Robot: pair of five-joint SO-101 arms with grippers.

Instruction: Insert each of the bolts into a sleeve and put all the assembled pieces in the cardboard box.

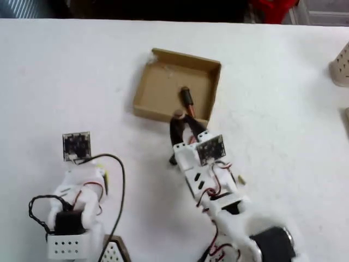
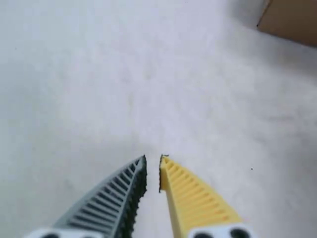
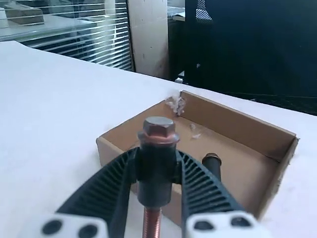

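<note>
My right gripper point(image 3: 157, 171) is shut on an assembled piece point(image 3: 157, 163): a copper bolt with a hex head in a dark sleeve, held upright. In the high view that right gripper point(image 1: 182, 124) sits at the near wall of the cardboard box point(image 1: 158, 82), with the bolt head point(image 1: 178, 114) at the box's edge. Another assembled piece point(image 1: 186, 96) lies inside the box, also seen as a dark sleeve end point(image 3: 212, 161) on the box floor point(image 3: 247, 171). My left gripper point(image 2: 153, 171) hovers low over bare white table, its grey and yellow fingers nearly touching with nothing between them.
The white table point(image 1: 65, 76) stretches wide to the left of the box. A corner of the box point(image 2: 290, 22) shows in the left wrist view. A pale perforated object point(image 1: 341, 66) stands at the right edge. The left arm's base point(image 1: 71, 218) and cable sit at the front left.
</note>
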